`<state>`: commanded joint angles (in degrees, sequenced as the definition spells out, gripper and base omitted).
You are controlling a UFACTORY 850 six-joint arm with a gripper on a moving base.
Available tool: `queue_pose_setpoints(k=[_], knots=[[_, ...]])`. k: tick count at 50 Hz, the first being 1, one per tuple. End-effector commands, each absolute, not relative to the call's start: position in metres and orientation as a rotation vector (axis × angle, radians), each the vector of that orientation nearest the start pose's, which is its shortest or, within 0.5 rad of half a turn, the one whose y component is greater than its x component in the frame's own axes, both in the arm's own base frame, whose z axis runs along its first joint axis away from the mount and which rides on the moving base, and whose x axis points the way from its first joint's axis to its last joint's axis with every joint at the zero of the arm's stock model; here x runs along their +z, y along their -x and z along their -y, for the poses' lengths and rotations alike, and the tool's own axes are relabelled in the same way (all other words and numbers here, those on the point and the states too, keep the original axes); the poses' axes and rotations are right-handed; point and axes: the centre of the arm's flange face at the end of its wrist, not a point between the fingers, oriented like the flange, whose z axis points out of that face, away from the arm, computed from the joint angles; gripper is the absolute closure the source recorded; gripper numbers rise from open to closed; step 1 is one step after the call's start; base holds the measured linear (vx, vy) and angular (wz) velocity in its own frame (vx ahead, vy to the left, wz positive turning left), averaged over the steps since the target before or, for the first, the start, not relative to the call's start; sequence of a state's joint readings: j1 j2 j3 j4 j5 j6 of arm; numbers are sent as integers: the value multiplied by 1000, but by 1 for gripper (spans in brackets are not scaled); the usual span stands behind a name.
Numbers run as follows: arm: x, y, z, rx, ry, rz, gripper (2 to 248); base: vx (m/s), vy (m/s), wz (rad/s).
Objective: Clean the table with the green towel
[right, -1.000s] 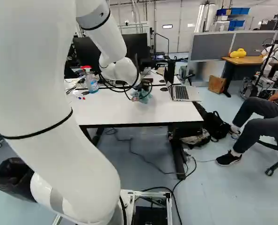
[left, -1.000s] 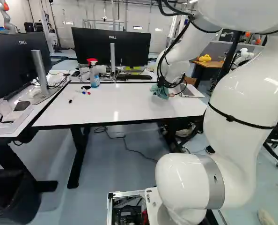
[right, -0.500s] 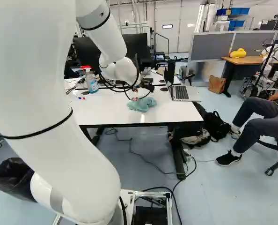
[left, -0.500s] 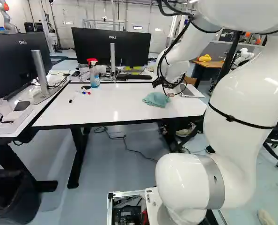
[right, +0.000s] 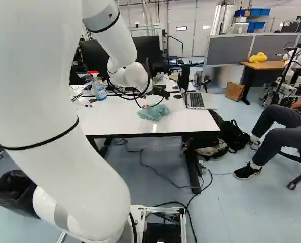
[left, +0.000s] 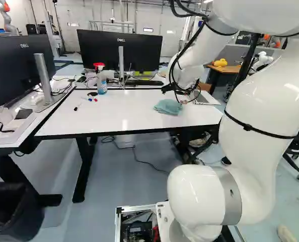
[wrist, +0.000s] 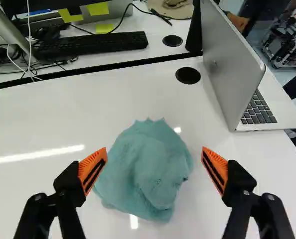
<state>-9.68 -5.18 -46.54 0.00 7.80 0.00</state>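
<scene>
Hand [wrist: 153, 167]: fingers wide apart, above the towel, clear of it | Green towel [wrist: 148, 167]: bunched on the white surface [left: 114, 113], near its right end, just left of the laptop [wrist: 232, 84] | Tip: any regrasp should pinch the bunch's middle, then wipe away from the laptop.

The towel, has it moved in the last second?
No. The towel dropped from the gripper onto the table earlier, now lying beside the laptop.

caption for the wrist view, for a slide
Open gripper above the crumpled green towel on the white table, beside an open laptop.
</scene>
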Motion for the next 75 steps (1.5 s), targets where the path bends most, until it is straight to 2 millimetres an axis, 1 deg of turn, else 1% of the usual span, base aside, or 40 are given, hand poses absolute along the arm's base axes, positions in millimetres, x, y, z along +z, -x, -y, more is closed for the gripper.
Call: queue_pose_setpoints(k=[20,39,57,75], knots=[[469,-484,79,-1352,2902,-237,3,0,0,0],[460,-467,69,-1400,2876,-213,3,0,0,0],[446,-440,55,-1472,2835,-177,3,0,0,0],[426,-400,37,-1567,2773,-130,3,0,0,0]])
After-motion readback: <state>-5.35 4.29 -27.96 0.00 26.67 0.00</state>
